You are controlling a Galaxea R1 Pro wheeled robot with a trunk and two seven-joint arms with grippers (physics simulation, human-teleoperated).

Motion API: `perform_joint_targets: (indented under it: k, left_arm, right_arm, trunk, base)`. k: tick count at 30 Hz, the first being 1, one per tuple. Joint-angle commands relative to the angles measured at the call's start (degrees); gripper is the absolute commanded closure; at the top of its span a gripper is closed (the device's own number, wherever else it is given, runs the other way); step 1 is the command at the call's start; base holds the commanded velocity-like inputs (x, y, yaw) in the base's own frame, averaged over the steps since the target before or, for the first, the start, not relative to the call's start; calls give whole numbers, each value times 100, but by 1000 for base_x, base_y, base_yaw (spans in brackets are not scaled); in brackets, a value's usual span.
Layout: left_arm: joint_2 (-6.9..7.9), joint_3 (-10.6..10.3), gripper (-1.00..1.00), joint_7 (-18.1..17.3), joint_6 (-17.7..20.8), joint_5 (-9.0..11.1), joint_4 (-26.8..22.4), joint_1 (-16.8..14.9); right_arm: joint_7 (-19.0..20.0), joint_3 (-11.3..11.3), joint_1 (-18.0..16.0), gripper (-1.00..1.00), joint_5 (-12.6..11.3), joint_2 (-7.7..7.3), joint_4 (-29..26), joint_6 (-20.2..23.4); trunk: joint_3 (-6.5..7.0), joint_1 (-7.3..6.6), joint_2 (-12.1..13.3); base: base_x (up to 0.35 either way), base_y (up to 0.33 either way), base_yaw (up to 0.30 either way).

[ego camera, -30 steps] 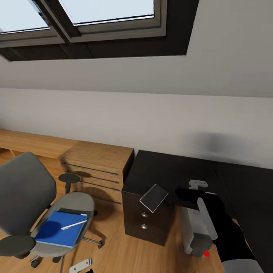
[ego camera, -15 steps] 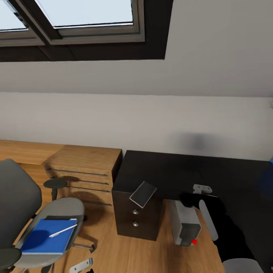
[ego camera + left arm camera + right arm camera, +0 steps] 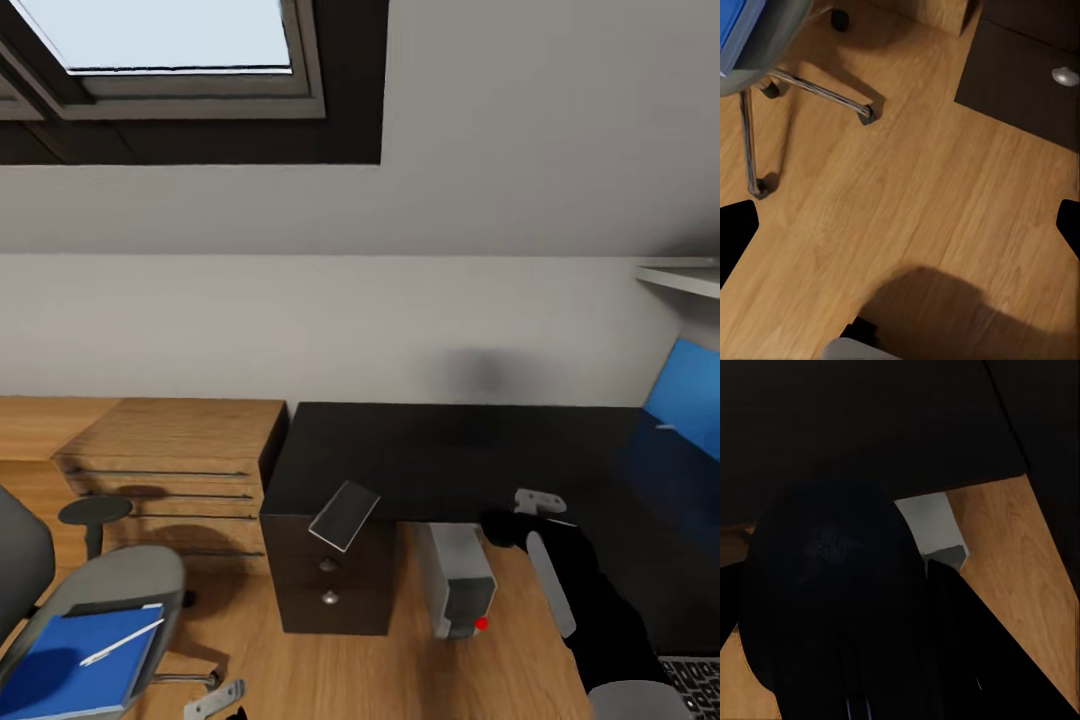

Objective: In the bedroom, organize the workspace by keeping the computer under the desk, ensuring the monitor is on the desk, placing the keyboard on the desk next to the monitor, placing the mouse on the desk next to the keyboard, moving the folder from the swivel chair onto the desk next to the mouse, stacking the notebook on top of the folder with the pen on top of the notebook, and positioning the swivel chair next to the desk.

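Over the near edge of the black desk (image 3: 440,450): right gripper (image 3: 520,512), apparently clamped on the dark mouse (image 3: 832,577), held above the top, likely for setting down. Low at near left: left gripper (image 3: 900,232), fingers wide apart, empty, over bare floor (image 3: 930,195). Under the desk already: computer (image 3: 455,580). Far right, monitor (image 3: 685,395); near right, keyboard (image 3: 695,680); open desktop between. Well left: swivel chair (image 3: 120,590) carrying the pen (image 3: 120,642).
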Motion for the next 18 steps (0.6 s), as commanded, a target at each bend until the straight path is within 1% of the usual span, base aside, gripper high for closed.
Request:
perform_joint_targets:
  k: [1,4,5,18]
  left_arm:
    - [8,-23,-100,45,3,16,-11,-6]
    - [8,-17,-100,45,-62,14,-11,-6]
    - [8,-19,-100,45,-67,15,-11,-6]
    - [8,-25,-100,45,-68,16,-11,-6]
  right_arm:
    - [-69,-1,-5,100,-79,-1,13,-10]
    - [-164,-11,-5,100,-76,-24,49,-51]
    - [-297,-12,-5,100,-78,-27,52,-70]
    - [-327,-12,-5,100,-79,-28,57,-87]
  trunk:
    - [-4,2,-9]
    - [11,2,-9]
    - [16,2,-9]
    - [82,2,-9]
  base:
    - [0,0,-254]
    - [0,0,-254]
    - [0,0,-254]
    - [0,0,-254]
